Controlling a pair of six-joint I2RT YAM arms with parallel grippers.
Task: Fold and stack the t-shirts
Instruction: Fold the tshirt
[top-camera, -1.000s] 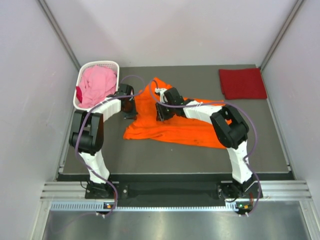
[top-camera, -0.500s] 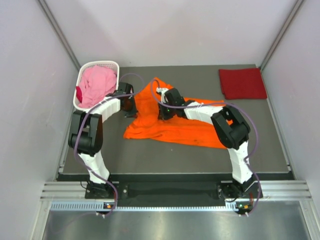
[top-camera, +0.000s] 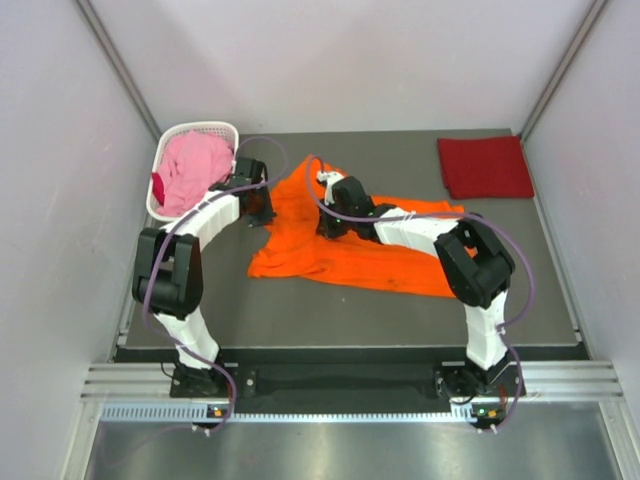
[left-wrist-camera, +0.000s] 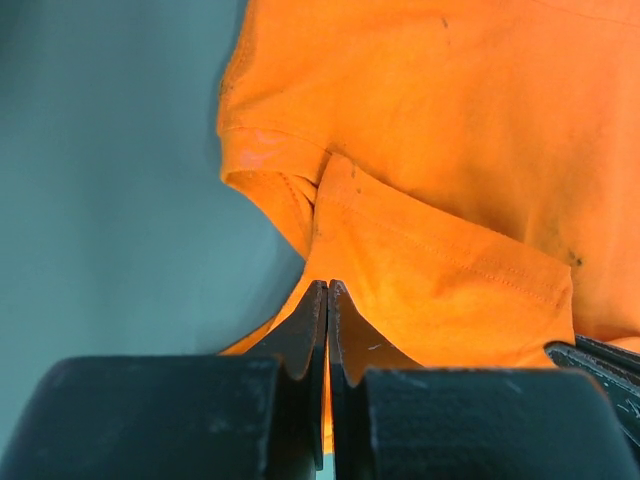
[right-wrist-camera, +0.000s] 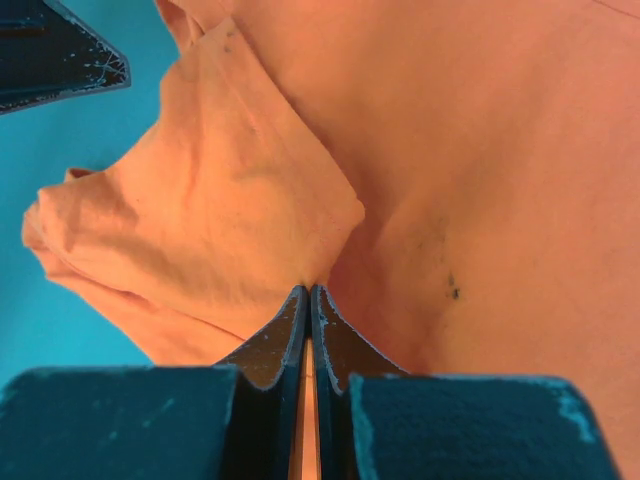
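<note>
At the near edge of the dark table (top-camera: 350, 310), both arm bases, bolted side by side. Just beyond, in the middle of the table, the orange t-shirt (top-camera: 345, 260), spread wide but wrinkled, its far left part drawn to a point. Over that far part, both arms reaching in, one from each side.

Left gripper (left-wrist-camera: 327, 292): jaws pressed together, nothing pinched between them, at the edge of the orange cloth, just beside a sleeve hem. Right gripper (right-wrist-camera: 308, 292): jaws also together, clamped on a raised fold of the same shirt. In the top view, near each other, the left one at the shirt's left border, the right one a little more toward the centre.

Farther back, at the far left corner, the white basket (top-camera: 232, 130), with the pink t-shirt (top-camera: 193, 170) bunched inside. At the far right corner, the dark red t-shirt (top-camera: 485, 166), folded flat into a rectangle, well apart from the orange one.
</note>
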